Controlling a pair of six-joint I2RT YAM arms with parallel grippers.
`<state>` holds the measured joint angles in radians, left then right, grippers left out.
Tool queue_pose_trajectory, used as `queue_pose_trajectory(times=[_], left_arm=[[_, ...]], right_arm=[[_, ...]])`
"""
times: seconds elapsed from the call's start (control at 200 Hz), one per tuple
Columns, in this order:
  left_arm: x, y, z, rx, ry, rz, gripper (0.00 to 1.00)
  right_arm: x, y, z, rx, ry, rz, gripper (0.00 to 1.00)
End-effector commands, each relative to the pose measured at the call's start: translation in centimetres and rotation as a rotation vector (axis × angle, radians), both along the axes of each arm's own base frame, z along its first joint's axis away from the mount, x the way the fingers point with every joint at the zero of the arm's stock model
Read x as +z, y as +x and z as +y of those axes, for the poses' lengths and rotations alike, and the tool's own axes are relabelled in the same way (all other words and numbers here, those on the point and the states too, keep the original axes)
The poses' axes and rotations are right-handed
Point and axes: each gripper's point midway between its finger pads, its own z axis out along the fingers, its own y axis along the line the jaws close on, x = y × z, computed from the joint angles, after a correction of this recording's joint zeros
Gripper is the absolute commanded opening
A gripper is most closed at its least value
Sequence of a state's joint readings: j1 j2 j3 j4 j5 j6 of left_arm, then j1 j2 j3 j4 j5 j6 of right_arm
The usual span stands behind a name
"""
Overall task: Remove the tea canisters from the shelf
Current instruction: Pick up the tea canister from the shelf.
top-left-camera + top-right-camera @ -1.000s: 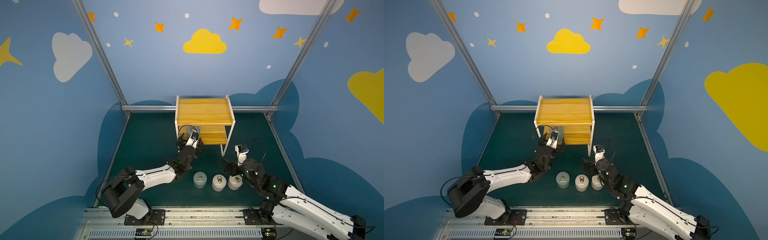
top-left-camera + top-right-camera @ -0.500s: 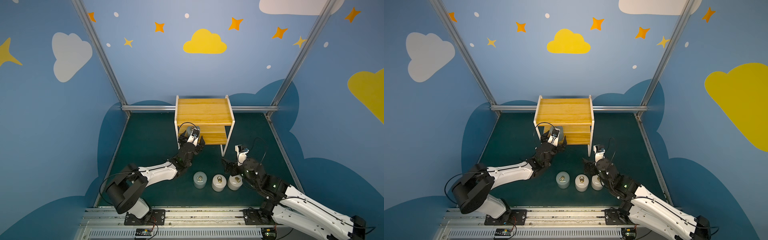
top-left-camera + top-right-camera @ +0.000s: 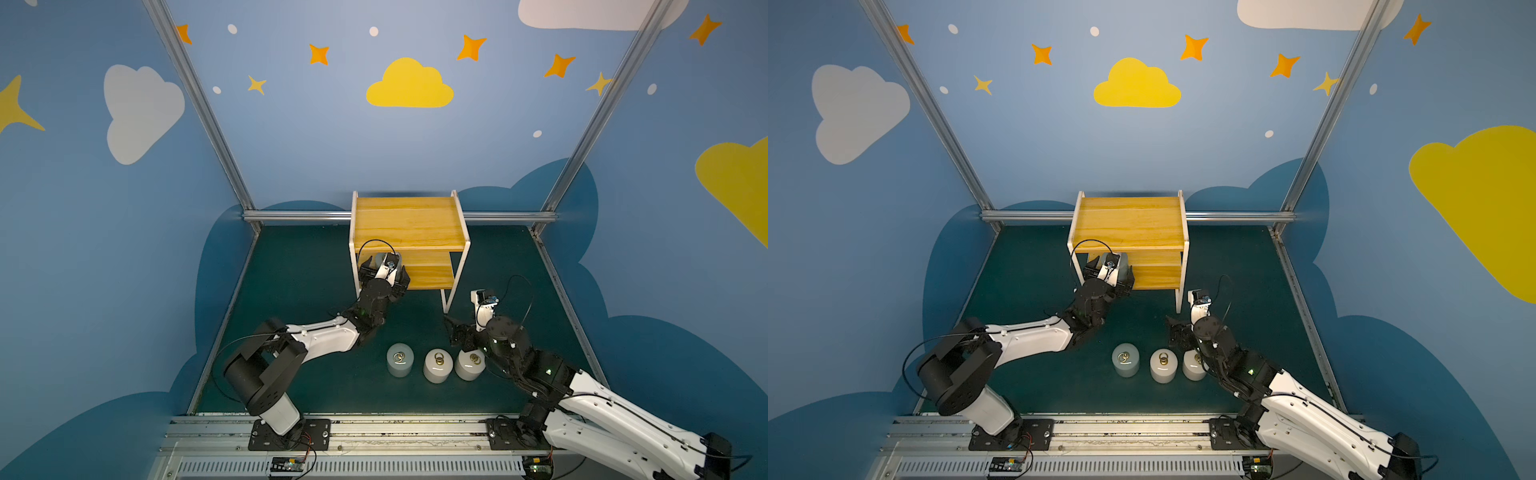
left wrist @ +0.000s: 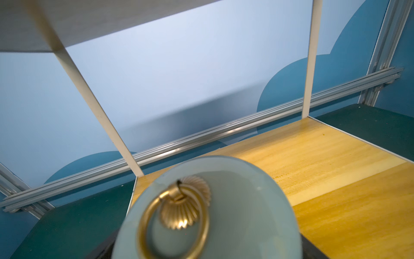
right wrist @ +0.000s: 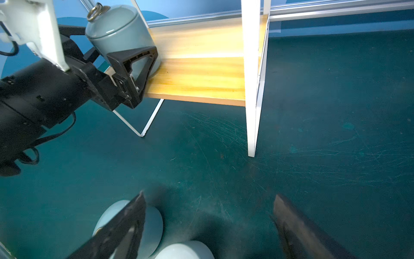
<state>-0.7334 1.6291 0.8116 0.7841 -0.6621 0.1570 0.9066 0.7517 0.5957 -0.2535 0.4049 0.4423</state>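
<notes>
The shelf stands at the middle of both top views, against the back rail. It has two yellowish wooden boards in a thin white frame. A shelf canister, grey-blue with a brass ring on its lid, stands at the left end of the lower board. Lower in the frame, three more stand upright in a row on the green bench: a grey-blue canister on the left, then a middle white canister and a right white canister just beside each other.

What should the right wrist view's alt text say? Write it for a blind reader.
The left claw straddles a grey-blue tea canister on the shelf's lower board. Nearer the camera, the right claw hangs open above the green table, with two more canisters beside it.
</notes>
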Motion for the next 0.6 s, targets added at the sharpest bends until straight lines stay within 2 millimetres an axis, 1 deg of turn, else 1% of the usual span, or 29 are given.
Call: queue_pose_trajectory(times=[0.0, 0.395, 0.596], left_arm=[[1.25, 0.98, 0.51, 0.024, -0.032, -0.034, 0.99], [1.54, 1.65, -0.01, -0.018, -0.054, -0.040, 0.95], [1.48, 1.75, 0.00, -0.027, -0.056, -0.044, 0.89]], right_arm=[[-0.48, -0.14, -0.26, -0.002, 0.000, 0.016, 0.91], [-0.64, 0.02, -0.18, -0.001, 0.007, 0.026, 0.91], [-0.72, 0.02, -0.21, 0.000, 0.007, 0.030, 0.91]])
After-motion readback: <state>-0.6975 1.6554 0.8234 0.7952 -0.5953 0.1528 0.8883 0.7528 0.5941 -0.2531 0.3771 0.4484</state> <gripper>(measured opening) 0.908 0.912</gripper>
